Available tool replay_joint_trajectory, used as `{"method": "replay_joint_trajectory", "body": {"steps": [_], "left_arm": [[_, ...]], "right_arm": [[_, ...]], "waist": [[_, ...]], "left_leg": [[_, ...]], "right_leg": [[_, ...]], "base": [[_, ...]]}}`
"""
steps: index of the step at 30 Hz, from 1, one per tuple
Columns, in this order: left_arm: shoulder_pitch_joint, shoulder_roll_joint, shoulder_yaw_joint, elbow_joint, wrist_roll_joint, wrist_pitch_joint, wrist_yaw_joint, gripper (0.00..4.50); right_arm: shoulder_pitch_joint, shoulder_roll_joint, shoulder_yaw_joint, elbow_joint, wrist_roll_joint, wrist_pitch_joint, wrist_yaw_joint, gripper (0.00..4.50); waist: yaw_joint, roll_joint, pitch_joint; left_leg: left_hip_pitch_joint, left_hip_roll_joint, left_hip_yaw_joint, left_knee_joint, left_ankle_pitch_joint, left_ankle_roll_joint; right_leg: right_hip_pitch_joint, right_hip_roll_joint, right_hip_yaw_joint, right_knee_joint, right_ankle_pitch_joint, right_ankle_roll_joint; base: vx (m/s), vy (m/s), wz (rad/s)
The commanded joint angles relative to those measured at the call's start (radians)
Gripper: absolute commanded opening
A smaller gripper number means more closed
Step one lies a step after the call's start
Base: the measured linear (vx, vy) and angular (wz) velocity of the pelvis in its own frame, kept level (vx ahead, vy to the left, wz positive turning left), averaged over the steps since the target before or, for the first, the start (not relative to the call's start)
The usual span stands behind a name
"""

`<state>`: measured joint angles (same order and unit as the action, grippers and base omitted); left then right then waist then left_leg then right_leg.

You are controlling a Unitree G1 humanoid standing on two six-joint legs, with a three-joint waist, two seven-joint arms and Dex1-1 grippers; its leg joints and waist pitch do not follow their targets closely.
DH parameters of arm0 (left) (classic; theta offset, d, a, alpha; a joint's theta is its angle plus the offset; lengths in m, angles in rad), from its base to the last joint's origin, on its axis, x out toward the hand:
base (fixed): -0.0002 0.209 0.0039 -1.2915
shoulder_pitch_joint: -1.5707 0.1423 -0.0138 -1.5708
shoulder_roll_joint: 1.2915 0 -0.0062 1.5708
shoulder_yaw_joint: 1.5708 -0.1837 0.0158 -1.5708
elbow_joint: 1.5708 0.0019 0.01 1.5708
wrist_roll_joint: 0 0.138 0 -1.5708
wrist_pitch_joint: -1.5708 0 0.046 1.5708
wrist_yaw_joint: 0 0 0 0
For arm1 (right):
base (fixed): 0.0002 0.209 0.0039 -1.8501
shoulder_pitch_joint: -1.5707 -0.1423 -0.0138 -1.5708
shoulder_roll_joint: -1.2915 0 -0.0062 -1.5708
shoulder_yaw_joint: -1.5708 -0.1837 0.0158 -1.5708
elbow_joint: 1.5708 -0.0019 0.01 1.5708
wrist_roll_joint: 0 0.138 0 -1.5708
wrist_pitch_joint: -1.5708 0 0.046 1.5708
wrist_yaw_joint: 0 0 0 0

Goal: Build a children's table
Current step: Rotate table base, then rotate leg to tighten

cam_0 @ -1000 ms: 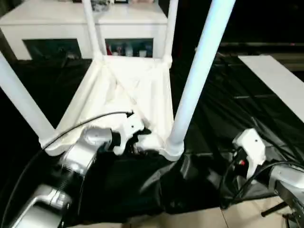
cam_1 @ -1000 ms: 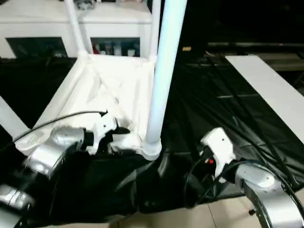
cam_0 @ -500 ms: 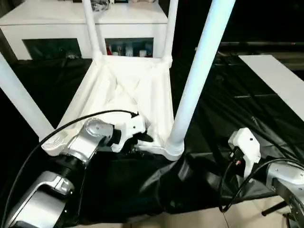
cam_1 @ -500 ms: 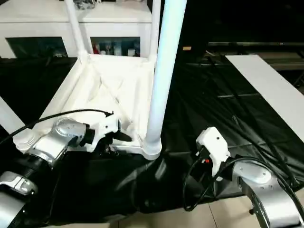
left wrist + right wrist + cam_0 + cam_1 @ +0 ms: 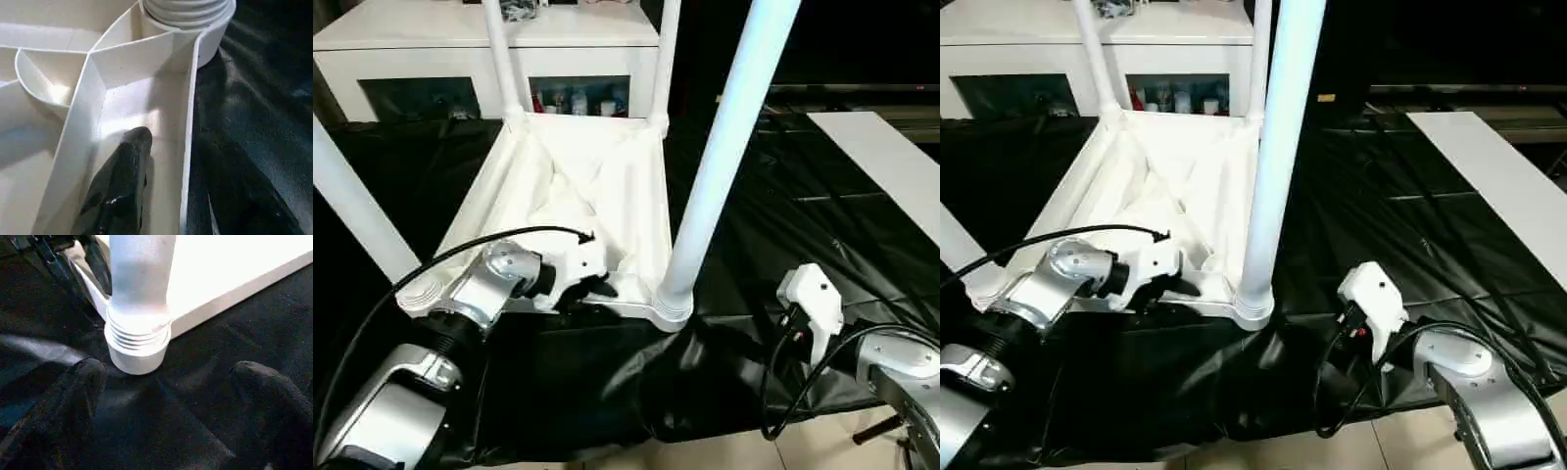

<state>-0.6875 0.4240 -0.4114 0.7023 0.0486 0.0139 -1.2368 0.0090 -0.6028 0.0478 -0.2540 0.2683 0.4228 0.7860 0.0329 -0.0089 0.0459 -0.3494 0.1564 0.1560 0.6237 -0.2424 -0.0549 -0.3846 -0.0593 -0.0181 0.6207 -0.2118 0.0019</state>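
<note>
The children's table stands upside down on a black sheet: its white ribbed underside (image 5: 578, 176) faces up. Legs stand in the corner sockets: near right (image 5: 720, 166), near left (image 5: 357, 211), and two at the far corners (image 5: 501, 59). My left gripper (image 5: 592, 289) is at the near rim beside the near right socket. In the left wrist view one black finger (image 5: 122, 186) lies inside the rim, a small gap from the wall, and the gripper (image 5: 188, 161) straddles that rim. My right gripper (image 5: 171, 396) is open, low on the sheet, facing the near right leg's threaded base (image 5: 139, 340).
A white cabinet (image 5: 460, 39) with dark glass doors stands behind the table. A white board (image 5: 886, 166) lies at the right on the black sheet (image 5: 783, 215). Black cables run over both forearms. Light floor (image 5: 754, 450) shows at the near edge.
My left gripper has reached in over the near rim and its jaws have narrowed around it. My right arm has drifted slightly left, toward the near right leg.
</note>
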Motion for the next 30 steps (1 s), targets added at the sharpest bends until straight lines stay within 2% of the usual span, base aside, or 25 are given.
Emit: {"method": "replay_joint_trajectory", "body": {"steps": [1, 8, 15, 18, 19, 20, 21, 22, 23, 25, 26, 27, 30], "left_arm": [[-0.005, 0.004, -0.006, 0.012, 0.016, -0.015, -0.003, 1.55], [-0.003, -0.001, 0.009, 0.013, 0.012, -0.017, 0.000, 1.03], [0.032, -0.007, 0.008, -0.018, -0.001, -0.005, -0.026, 0.38], [0.055, -0.011, 0.014, -0.055, -0.019, 0.009, -0.030, 0.14], [0.087, -0.016, 0.015, -0.116, -0.038, 0.036, -0.034, 0.07], [0.087, -0.016, 0.015, -0.116, -0.038, 0.036, -0.034, 0.02], [0.096, -0.018, 0.015, -0.133, -0.043, 0.043, -0.035, 0.00], [0.109, -0.020, 0.016, -0.162, -0.047, 0.057, -0.034, 0.00], [0.117, -0.023, 0.017, -0.180, -0.050, 0.068, -0.031, 0.00], [0.127, -0.027, 0.019, -0.201, -0.055, 0.081, -0.027, 0.00], [0.129, -0.029, 0.019, -0.205, -0.054, 0.084, -0.025, 0.00], [0.130, -0.030, 0.019, -0.207, -0.053, 0.085, -0.024, 0.00], [0.130, -0.030, 0.019, -0.204, -0.047, 0.085, -0.018, 0.00]], "right_arm": [[-0.010, -0.009, 0.002, 0.004, -0.003, -0.013, 0.008, 4.50], [-0.016, -0.001, 0.015, 0.015, -0.008, -0.022, 0.009, 4.50], [-0.045, 0.039, 0.043, 0.077, -0.027, -0.050, -0.001, 4.50], [-0.068, 0.070, 0.048, 0.104, -0.013, -0.055, -0.002, 4.50], [-0.088, 0.092, 0.061, 0.130, 0.000, -0.066, 0.010, 4.31], [-0.088, 0.092, 0.061, 0.130, 0.000, -0.066, 0.010, 4.20], [-0.093, 0.096, 0.065, 0.137, 0.002, -0.070, 0.014, 4.12], [-0.101, 0.100, 0.070, 0.149, 0.002, -0.077, 0.020, 4.09], [-0.106, 0.101, 0.074, 0.157, 0.000, -0.082, 0.024, 3.88], [-0.115, 0.103, 0.079, 0.169, -0.007, -0.088, 0.034, 3.79], [-0.121, 0.104, 0.080, 0.177, -0.011, -0.091, 0.039, 3.79], [-0.125, 0.105, 0.081, 0.182, -0.014, -0.092, 0.041, 3.79], [-0.137, 0.101, 0.093, 0.200, -0.033, -0.103, 0.049, 3.79]], "waist": [[0.001, -0.003, -0.048], [0.002, -0.004, -0.046], [0.000, 0.000, -0.048], [-0.002, -0.004, -0.048], [-0.004, -0.008, -0.050], [-0.004, -0.006, -0.050], [-0.003, -0.004, -0.052], [-0.003, -0.008, -0.051], [-0.001, -0.011, -0.051], [0.001, -0.010, -0.051], [0.000, -0.014, -0.051], [0.000, -0.012, -0.050], [-0.002, -0.013, -0.048]], "left_leg": [[-0.001, 0.073, -0.019, -0.088, -0.086, 0.071], [0.000, 0.075, -0.018, -0.090, -0.097, 0.069], [0.000, 0.074, -0.017, -0.090, -0.090, 0.067], [0.000, 0.075, -0.016, -0.091, -0.086, 0.069], [0.000, 0.077, -0.016, -0.090, -0.077, 0.072], [-0.002, 0.077, -0.017, -0.090, -0.057, 0.080], [0.001, 0.078, -0.014, -0.087, -0.033, 0.089], [0.000, 0.077, -0.013, -0.086, -0.023, 0.096], [-0.001, 0.076, -0.012, -0.086, -0.015, 0.105], [-0.001, 0.075, -0.011, -0.085, -0.018, 0.111], [-0.001, 0.075, -0.010, -0.085, -0.018, 0.112], [-0.001, 0.075, -0.009, -0.085, -0.022, 0.112], [0.000, 0.075, -0.006, -0.087, -0.047, 0.100]], "right_leg": [[0.048, -0.089, 0.044, -0.066, -0.026, -0.300], [0.047, -0.090, 0.044, -0.069, -0.051, -0.298], [0.047, -0.090, 0.044, -0.066, -0.027, -0.308], [0.047, -0.090, 0.043, -0.064, -0.019, -0.313], [0.048, -0.091, 0.043, -0.062, -0.007, -0.317], [0.049, -0.092, 0.042, -0.059, 0.010, -0.321], [0.047, -0.090, 0.042, -0.057, 0.041, -0.323], [0.048, -0.089, 0.042, -0.056, 0.054, -0.324], [0.049, -0.091, 0.042, -0.055, 0.057, -0.326], [0.049, -0.091, 0.042, -0.057, 0.036, -0.321], [0.048, -0.090, 0.042, -0.058, 0.031, -0.320], [0.048, -0.090, 0.041, -0.059, 0.017, -0.317], [0.044, -0.088, 0.041, -0.063, -0.036, -0.306]], "base": [[0.000, 0.000, 0.00], [0.000, 0.000, 0.00], [0.000, 0.000, 0.00], [0.000, 0.000, 0.00], [0.000, 0.000, 0.00], [0.000, 0.000, 0.00], [0.000, 0.000, 0.00], [0.000, 0.000, 0.00], [0.000, 0.000, 0.00], [0.000, 0.000, 0.00], [0.000, 0.000, 0.00], [0.000, 0.000, 0.00], [0.000, 0.000, 0.00]]}}
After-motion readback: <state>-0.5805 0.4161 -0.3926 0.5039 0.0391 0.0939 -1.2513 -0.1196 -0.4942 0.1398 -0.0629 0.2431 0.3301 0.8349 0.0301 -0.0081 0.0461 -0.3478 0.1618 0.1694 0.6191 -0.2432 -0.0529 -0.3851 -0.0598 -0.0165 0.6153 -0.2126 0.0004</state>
